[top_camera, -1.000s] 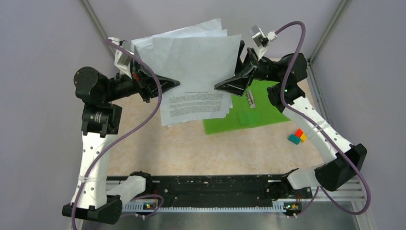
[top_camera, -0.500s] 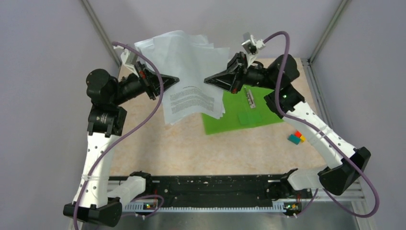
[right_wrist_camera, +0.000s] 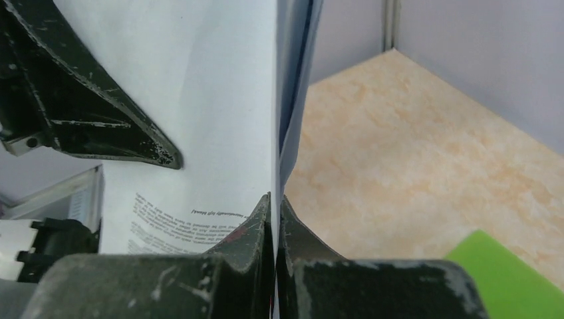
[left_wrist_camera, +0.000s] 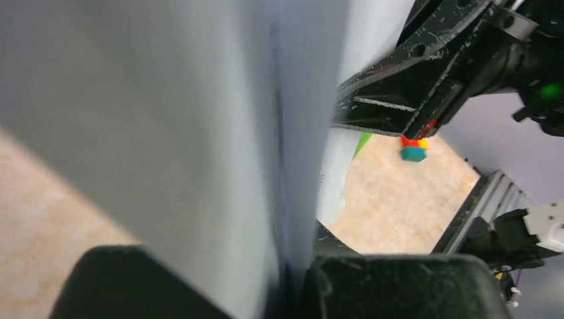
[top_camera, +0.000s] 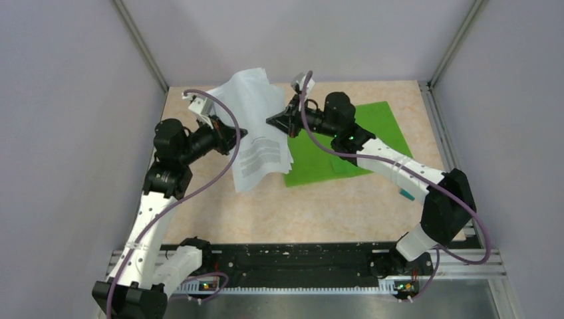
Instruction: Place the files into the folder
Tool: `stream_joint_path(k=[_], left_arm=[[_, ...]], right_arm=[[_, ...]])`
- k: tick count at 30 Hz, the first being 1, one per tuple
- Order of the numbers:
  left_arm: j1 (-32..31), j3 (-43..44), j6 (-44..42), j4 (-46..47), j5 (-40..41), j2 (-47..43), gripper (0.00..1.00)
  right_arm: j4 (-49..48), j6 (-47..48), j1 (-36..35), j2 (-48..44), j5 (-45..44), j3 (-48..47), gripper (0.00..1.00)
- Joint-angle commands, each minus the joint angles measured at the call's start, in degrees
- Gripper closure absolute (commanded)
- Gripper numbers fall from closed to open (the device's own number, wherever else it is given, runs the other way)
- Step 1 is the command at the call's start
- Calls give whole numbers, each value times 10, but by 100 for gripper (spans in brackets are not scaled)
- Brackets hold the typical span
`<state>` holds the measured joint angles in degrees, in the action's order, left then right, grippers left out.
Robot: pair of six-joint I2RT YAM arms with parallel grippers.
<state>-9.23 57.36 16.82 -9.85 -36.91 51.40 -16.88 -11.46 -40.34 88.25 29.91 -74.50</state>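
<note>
The files [top_camera: 256,129], a few white sheets with printed text, hang upright and bowed above the table between my two grippers. On their left edge my left gripper [top_camera: 236,131] is shut; in its wrist view the files [left_wrist_camera: 199,119] fill the frame and run down into the shut left gripper [left_wrist_camera: 292,279]. My right gripper [top_camera: 271,121] is shut on their right edge, and the right gripper [right_wrist_camera: 275,206] pinches the files [right_wrist_camera: 199,100] edge-on. The green folder [top_camera: 362,136] lies flat on the table to the right, under the right arm; a corner of the folder [right_wrist_camera: 512,272] shows.
Small coloured blocks [left_wrist_camera: 412,149] sit on the beige table [top_camera: 279,206] right of the folder, mostly hidden by the right arm in the top view. Grey walls enclose the table on three sides. The black rail [top_camera: 292,262] runs along the near edge.
The right gripper closed on the files' right edge. Both arms then came down and towards each other, bringing the sheets lower and bowing them.
</note>
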Motion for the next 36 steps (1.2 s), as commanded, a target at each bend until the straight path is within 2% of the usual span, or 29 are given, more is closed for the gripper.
stream_joint_path(k=[1, 13, 19, 24, 31, 36], left_arm=[[-14, -32, -47, 41, 53, 28, 100], [-87, -143, -108, 244, 138, 122, 100], [-109, -140, -126, 343, 162, 214, 100], [-133, -145, -160, 427, 199, 273, 100], [-135, -142, -150, 498, 220, 316, 97], [-136, -166, -146, 553, 236, 333, 90]], right_arm=[[-67, 32, -14, 23, -63, 34, 100], [-153, 86, -14, 7, -161, 158, 100], [-226, 125, 0, -10, -191, 221, 100], [-290, 119, 33, -10, -178, 249, 100], [-339, 94, 49, 10, -180, 243, 100], [-371, 70, 53, 24, -163, 248, 100]])
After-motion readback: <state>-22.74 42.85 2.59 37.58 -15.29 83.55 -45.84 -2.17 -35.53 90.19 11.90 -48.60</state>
